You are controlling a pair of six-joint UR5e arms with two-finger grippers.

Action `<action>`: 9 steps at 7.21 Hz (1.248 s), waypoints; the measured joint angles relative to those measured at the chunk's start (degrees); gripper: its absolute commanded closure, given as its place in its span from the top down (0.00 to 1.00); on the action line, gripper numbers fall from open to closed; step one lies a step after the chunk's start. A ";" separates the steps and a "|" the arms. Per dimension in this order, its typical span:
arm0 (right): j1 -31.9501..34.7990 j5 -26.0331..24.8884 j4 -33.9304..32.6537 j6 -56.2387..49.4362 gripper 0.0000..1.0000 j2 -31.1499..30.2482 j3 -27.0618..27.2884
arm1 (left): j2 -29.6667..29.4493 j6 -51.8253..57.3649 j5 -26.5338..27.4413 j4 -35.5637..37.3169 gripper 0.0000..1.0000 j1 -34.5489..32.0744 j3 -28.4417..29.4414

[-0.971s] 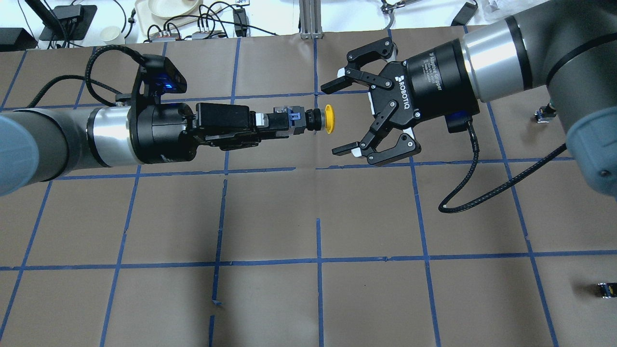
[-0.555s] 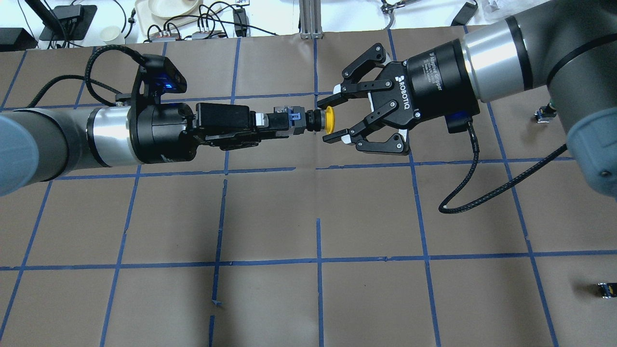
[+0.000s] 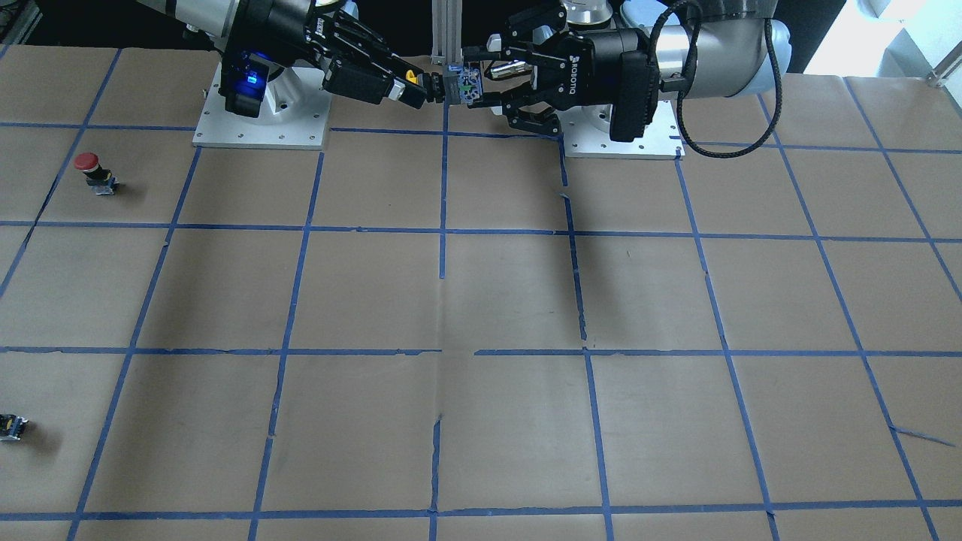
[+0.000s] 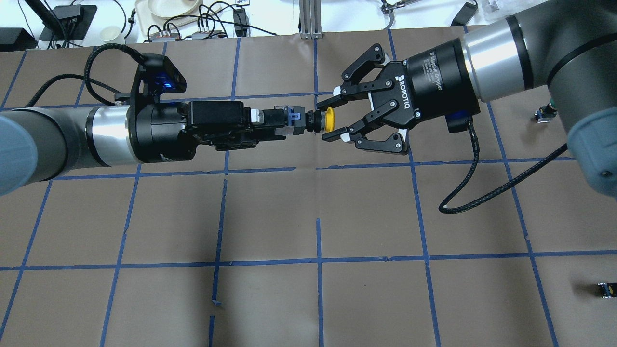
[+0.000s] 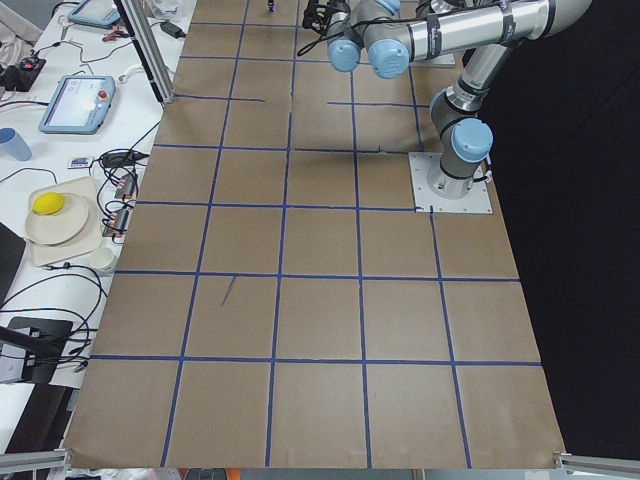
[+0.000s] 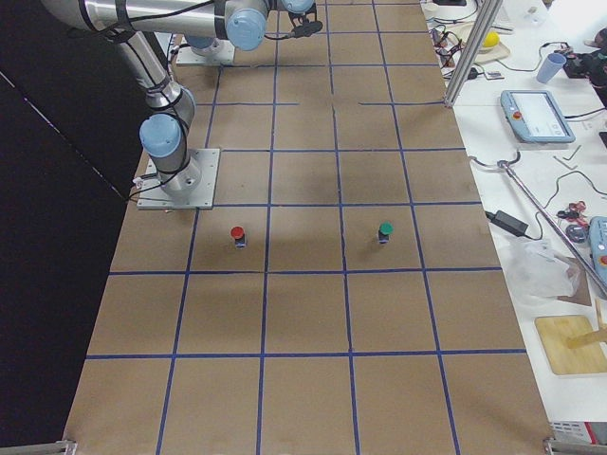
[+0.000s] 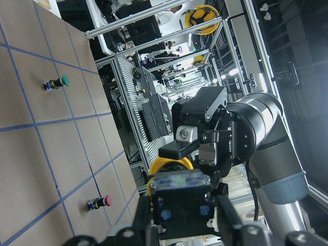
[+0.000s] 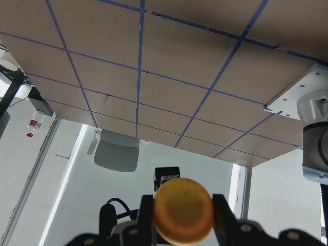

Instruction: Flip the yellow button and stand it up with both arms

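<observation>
Yellow button (image 4: 308, 119): held horizontal, clear of the surface, at about 12 o'clock from table centre in overhead view. Cap toward 3 o'clock, blocky grey-black body with blue clip toward 9 o'clock.

Table (image 4: 308, 299): brown paper cover, blue tape grid, tape torn in spots near centre.

Left arm (image 4: 48, 140): entering from 9 o'clock in overhead view, stretched level toward 3 o'clock. Right arm (image 4: 501, 48): entering from 2 o'clock, wrist aimed toward 9 o'clock. Tool ends nose to nose at the button.

Right-arm base plate (image 3: 259, 135) and left-arm base plate (image 3: 624, 146): white, bolted down, both at the 12 o'clock edge in front-facing view.

Left gripper (image 4: 280, 123): edge-on from overhead. In left wrist view, fingers flanking the rear of the body on both sides, very close. Cannot tell whether clamping or just off the body.

Right gripper (image 4: 325, 120): jaws closed down on the cap, one fingertip at the cap's 12 o'clock rim, the other at 6 o'clock, overhead view. Same pinch in right wrist view, cap filling the gap between both fingers.

Red-capped button (image 3: 94, 169): upright on the table, at the 9 o'clock edge in front-facing view, well apart from both grippers.

Green-capped button (image 6: 384, 230): upright, at 3 o'clock from the red one in exterior right view.

Body of the green-capped button: at the 8 o'clock edge in front-facing view, yellow mark on top.
</observation>
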 measured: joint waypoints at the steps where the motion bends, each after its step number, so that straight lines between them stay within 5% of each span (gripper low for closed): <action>1: -0.02 -0.25 -0.02 0.02 0.19 0.02 -0.17 | 0.09 -0.28 0.12 0.11 1.00 0.03 0.10; 2: -0.31 -1.31 -0.06 -0.36 0.16 0.02 -0.38 | 0.05 -1.13 1.59 0.44 1.00 0.14 0.87; 4: -2.10 -7.50 0.08 -6.69 0.08 0.04 -0.31 | -0.95 -9.54 13.25 4.87 1.00 0.35 6.11; 9: -8.71 -40.39 2.62 -53.20 0.07 -1.22 0.25 | -3.88 -34.22 41.98 28.48 1.00 0.12 9.33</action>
